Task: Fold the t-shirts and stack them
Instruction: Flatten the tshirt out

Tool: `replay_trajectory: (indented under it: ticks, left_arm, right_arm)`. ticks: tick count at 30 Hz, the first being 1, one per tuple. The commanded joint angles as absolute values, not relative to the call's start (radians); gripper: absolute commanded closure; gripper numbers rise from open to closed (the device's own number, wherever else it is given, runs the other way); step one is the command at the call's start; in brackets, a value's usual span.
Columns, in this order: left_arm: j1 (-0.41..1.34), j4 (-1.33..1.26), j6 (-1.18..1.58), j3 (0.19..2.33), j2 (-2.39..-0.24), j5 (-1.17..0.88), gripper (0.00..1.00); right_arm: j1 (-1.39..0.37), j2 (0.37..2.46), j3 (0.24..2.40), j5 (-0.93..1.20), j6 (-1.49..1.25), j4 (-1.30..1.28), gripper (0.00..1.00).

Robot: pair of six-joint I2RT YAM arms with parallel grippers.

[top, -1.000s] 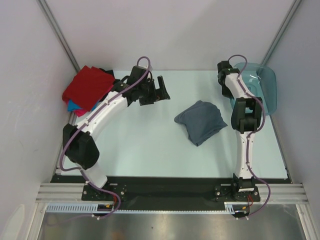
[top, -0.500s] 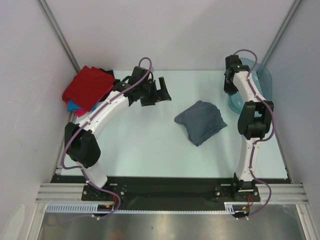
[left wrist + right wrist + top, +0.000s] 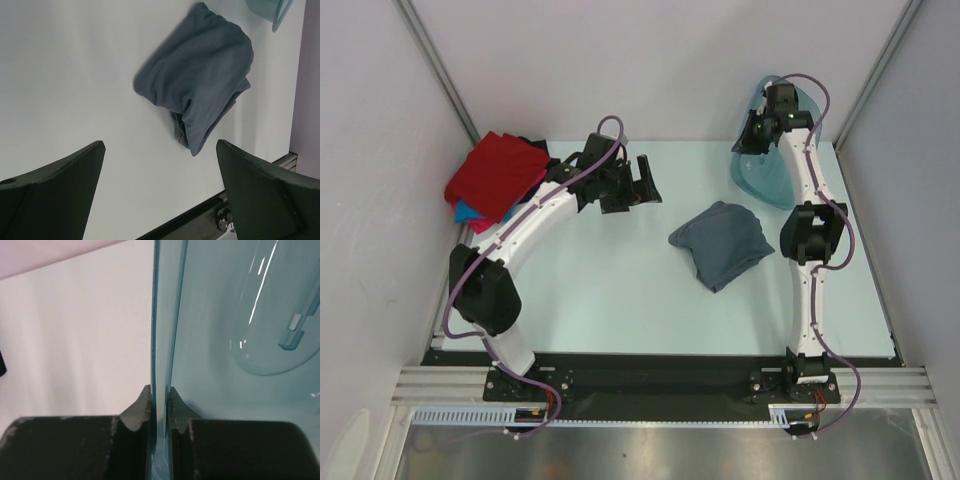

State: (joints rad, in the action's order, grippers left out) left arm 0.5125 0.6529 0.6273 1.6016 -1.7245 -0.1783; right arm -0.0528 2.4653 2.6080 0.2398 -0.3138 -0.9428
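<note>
Pale table (image 3: pixel 620 320), white walls. I see my right gripper (image 3: pixel 159 402) pinching the rim of the translucent teal plastic tub (image 3: pixel 765 165), which is tilted on edge. Risk: the narrow pinch slips and the tub drops. The crumpled slate grey-blue t-shirt (image 3: pixel 723 243) lies just in front of the tub, bunched and unfolded. My left gripper (image 3: pixel 160 145) hangs wide, empty, well left of the tub. The red-topped shirt stack (image 3: pixel 495 175) sits farther left.
</note>
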Motion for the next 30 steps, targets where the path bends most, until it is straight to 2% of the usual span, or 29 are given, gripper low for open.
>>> replay_trajectory:
  ticks: [1,6,9,12,17,19,21,27,30]
  left_arm:
    - [0.517,0.657,0.612,1.617,-1.672,-0.15,0.0]
    - [0.517,0.663,0.606,1.637,-1.697,-0.156,0.0]
    - [0.518,0.657,0.607,1.667,-1.726,-0.182,0.0]
    - [0.525,0.657,0.607,1.692,-1.746,-0.192,0.0]
    - [0.532,0.652,0.604,1.697,-1.749,-0.198,0.0]
    - [0.534,0.65,0.603,1.697,-1.749,-0.199,0.0]
    - [0.534,0.647,0.601,1.7,-1.749,-0.204,0.0]
    - [0.532,0.646,0.597,1.698,-1.746,-0.207,0.0]
    - [0.534,0.638,0.597,1.69,-1.741,-0.212,0.0]
  right_arm:
    - [-0.069,2.435,2.48,0.394,-0.241,-0.79,1.0]
    - [-0.121,2.401,2.398,0.298,-0.081,-0.941,1.0]
    - [-0.123,2.333,2.292,0.218,-0.071,-0.919,1.0]
    - [-0.123,2.29,2.26,0.135,-0.064,-0.939,0.94]
    - [-0.11,2.226,2.209,0.039,-0.081,-0.942,0.65]
    - [-0.109,2.215,2.21,0.002,-0.092,-0.959,0.5]
    - [-0.109,2.21,2.215,-0.063,-0.106,-0.988,0.42]
    - [-0.129,2.14,2.186,-0.155,-0.112,-1.015,0.38]
    - [-0.14,2.07,2.175,-0.083,-0.12,-1.011,0.37]
